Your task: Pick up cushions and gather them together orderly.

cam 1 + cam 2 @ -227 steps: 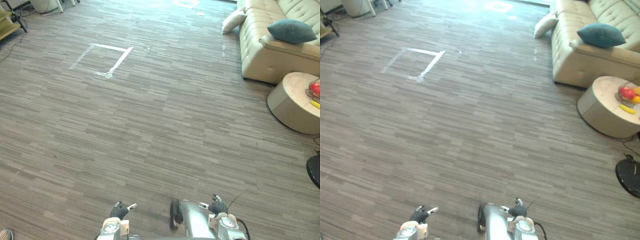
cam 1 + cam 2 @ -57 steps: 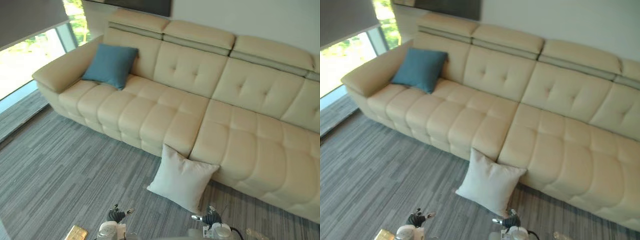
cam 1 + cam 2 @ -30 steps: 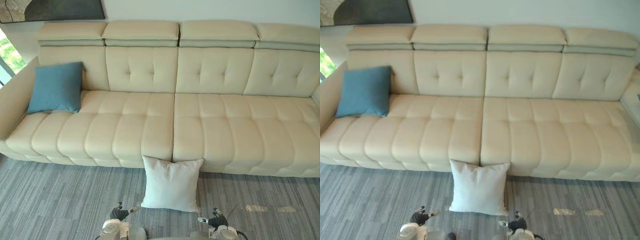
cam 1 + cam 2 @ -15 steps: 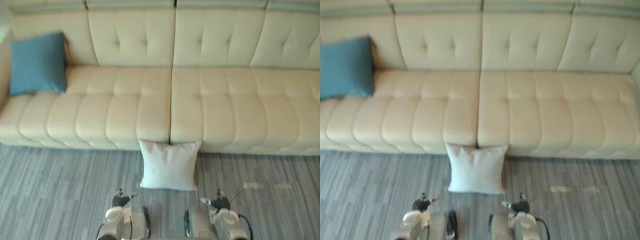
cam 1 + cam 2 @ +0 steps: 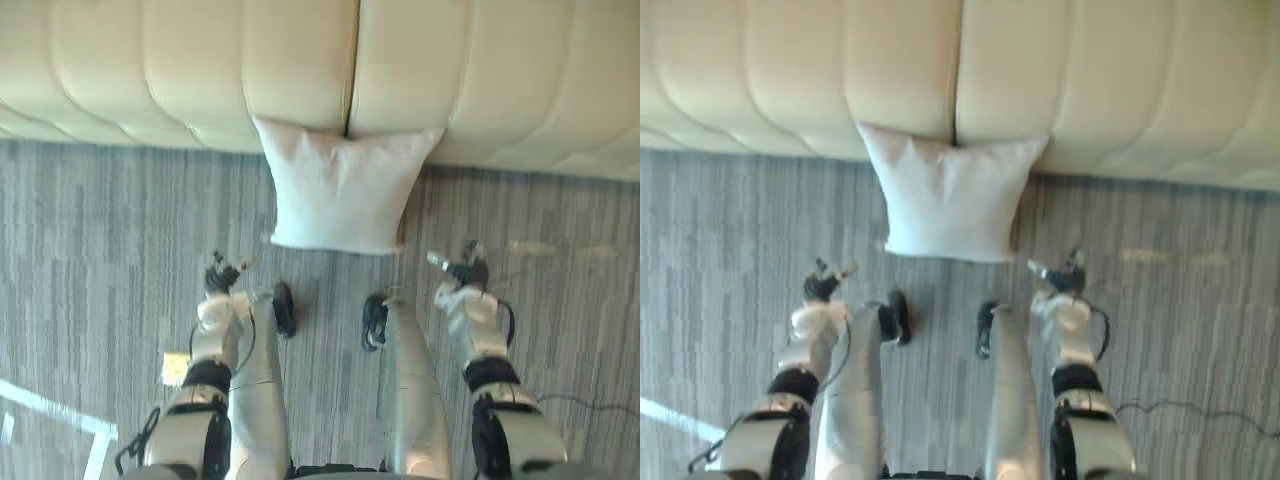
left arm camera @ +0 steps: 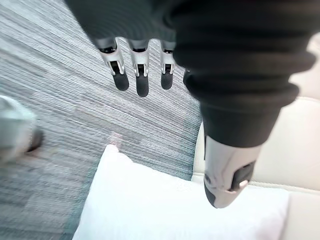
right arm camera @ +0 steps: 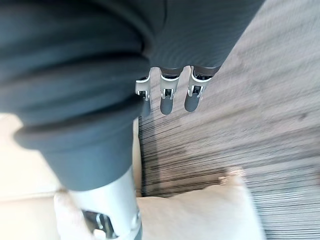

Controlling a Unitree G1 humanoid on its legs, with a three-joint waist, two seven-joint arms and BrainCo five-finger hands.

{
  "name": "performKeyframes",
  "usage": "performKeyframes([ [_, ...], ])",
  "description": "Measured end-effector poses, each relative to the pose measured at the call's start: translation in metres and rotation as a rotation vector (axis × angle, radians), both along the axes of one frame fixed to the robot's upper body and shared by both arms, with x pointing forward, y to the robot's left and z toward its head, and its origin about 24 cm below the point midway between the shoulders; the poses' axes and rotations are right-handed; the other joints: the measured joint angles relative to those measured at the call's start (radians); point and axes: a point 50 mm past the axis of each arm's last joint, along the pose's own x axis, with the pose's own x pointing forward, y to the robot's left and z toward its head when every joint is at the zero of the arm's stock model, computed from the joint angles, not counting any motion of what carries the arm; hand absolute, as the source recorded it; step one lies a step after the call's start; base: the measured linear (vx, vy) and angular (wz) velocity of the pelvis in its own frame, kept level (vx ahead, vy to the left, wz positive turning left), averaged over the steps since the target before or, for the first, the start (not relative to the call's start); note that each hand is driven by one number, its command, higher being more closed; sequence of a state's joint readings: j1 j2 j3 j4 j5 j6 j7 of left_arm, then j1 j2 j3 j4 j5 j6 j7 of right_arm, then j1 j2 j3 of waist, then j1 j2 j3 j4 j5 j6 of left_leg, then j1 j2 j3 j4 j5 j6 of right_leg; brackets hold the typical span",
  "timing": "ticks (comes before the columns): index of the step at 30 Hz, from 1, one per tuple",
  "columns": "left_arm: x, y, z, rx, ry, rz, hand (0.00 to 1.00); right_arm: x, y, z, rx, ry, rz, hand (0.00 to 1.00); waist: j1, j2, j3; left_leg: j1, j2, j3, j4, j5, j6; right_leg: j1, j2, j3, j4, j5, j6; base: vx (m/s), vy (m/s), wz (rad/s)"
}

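As the white square fabric cushion [image 5: 342, 190] appeared soft and light, side edges suited grasping; left hand [image 5: 220, 276] and right hand [image 5: 464, 271] showed straight, empty fingers.

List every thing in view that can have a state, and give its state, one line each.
White cushion: on the floor, top edge against the sofa front, held by neither hand.
Left hand: open, fingers straight, above the floor, not touching the cushion.
Right hand: open, fingers straight, above the floor, not touching the cushion.
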State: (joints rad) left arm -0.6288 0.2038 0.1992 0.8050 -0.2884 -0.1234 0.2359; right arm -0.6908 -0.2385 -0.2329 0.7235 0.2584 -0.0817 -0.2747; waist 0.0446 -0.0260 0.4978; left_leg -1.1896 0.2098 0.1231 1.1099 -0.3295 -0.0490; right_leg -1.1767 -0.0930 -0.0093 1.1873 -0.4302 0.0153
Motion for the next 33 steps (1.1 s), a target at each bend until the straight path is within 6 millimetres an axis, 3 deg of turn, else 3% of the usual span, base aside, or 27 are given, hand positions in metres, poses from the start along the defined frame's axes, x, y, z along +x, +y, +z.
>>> performKeyframes([
  [1, 0.003, 0.001, 0.007, 0.006, -0.019, -0.001, 0.00, 0.003, 0.000, 0.008, -0.001, -0.021, 0.001, 0.00, 0.000, 0.000, 0.008, -0.015, 0.002, 0.000, 0.004, 0.002, 0.000, -0.015, 0.001, 0.000, 0.005, 0.002, 0.000, -0.10, -0.051, -0.06],
  [2, 0.012, 0.002, 0.027, 0.022, -0.072, -0.004, 0.00, 0.012, 0.000, 0.036, 0.001, -0.097, 0.008, 0.00, -0.003, 0.001, 0.013, -0.079, 0.005, -0.001, 0.017, 0.007, 0.001, -0.082, 0.003, 0.002, 0.020, 0.007, 0.003, -0.09, -0.042, -0.01],
  [5, 0.029, 0.000, 0.073, 0.027, -0.194, -0.018, 0.00, 0.027, 0.001, 0.092, -0.021, -0.227, 0.024, 0.00, -0.006, 0.000, 0.043, -0.194, 0.009, -0.001, 0.048, 0.014, 0.002, -0.204, 0.004, 0.009, 0.060, 0.011, 0.006, -0.07, -0.042, 0.02],
  [8, 0.035, -0.007, 0.094, 0.047, -0.244, -0.042, 0.00, 0.031, 0.008, 0.116, -0.054, -0.273, 0.047, 0.00, -0.006, 0.003, 0.052, -0.246, 0.011, -0.006, 0.073, 0.014, 0.002, -0.256, 0.004, 0.009, 0.086, 0.010, 0.006, -0.04, -0.021, 0.03],
  [9, 0.039, -0.012, 0.109, 0.065, -0.282, -0.061, 0.00, 0.035, 0.017, 0.134, -0.067, -0.308, 0.072, 0.00, -0.007, 0.003, 0.058, -0.285, 0.012, -0.013, 0.083, 0.014, 0.002, -0.290, 0.005, 0.005, 0.094, 0.010, 0.006, -0.03, -0.008, 0.02],
  [15, 0.048, -0.042, 0.145, 0.121, -0.365, -0.142, 0.00, 0.039, 0.041, 0.177, -0.096, -0.404, 0.119, 0.00, -0.002, 0.005, 0.063, -0.373, 0.007, -0.026, 0.109, 0.014, 0.002, -0.371, 0.000, 0.002, 0.120, 0.010, 0.006, -0.05, 0.015, 0.05],
  [17, 0.049, -0.061, 0.160, 0.140, -0.410, -0.174, 0.00, 0.039, 0.054, 0.190, -0.075, -0.443, 0.141, 0.00, -0.001, 0.006, 0.064, -0.403, 0.002, -0.024, 0.113, 0.017, 0.006, -0.400, -0.004, 0.005, 0.125, 0.010, 0.006, -0.06, 0.045, 0.12],
  [18, 0.049, -0.085, 0.178, 0.166, -0.461, -0.217, 0.00, 0.037, 0.058, 0.200, -0.053, -0.478, 0.133, 0.00, -0.001, 0.007, 0.066, -0.427, -0.010, -0.025, 0.113, 0.022, 0.008, -0.424, -0.015, 0.006, 0.132, 0.010, 0.006, -0.06, 0.050, 0.19],
  [19, 0.047, -0.099, 0.189, 0.181, -0.498, -0.240, 1.00, 0.036, 0.060, 0.206, -0.041, -0.500, 0.135, 1.00, -0.001, 0.007, 0.066, -0.442, -0.013, -0.025, 0.114, 0.024, 0.009, -0.436, -0.019, 0.005, 0.133, 0.010, 0.006, -0.06, 0.056, 0.18],
  [22, 0.045, -0.115, 0.201, 0.153, -0.531, -0.228, 1.00, 0.033, 0.061, 0.215, -0.001, -0.546, 0.128, 1.00, -0.004, 0.008, 0.079, -0.457, -0.017, -0.026, 0.117, 0.025, 0.010, -0.450, -0.023, 0.005, 0.135, 0.010, 0.006, -0.02, 0.022, 0.03],
  [33, 0.032, -0.117, 0.217, -0.044, -0.628, -0.166, 1.00, 0.028, 0.072, 0.218, 0.250, -0.640, 0.153, 1.00, -0.009, 0.008, 0.079, -0.471, -0.022, -0.024, 0.134, 0.034, 0.010, -0.465, -0.024, 0.012, 0.152, 0.012, 0.009, -0.02, 0.014, 0.01],
])
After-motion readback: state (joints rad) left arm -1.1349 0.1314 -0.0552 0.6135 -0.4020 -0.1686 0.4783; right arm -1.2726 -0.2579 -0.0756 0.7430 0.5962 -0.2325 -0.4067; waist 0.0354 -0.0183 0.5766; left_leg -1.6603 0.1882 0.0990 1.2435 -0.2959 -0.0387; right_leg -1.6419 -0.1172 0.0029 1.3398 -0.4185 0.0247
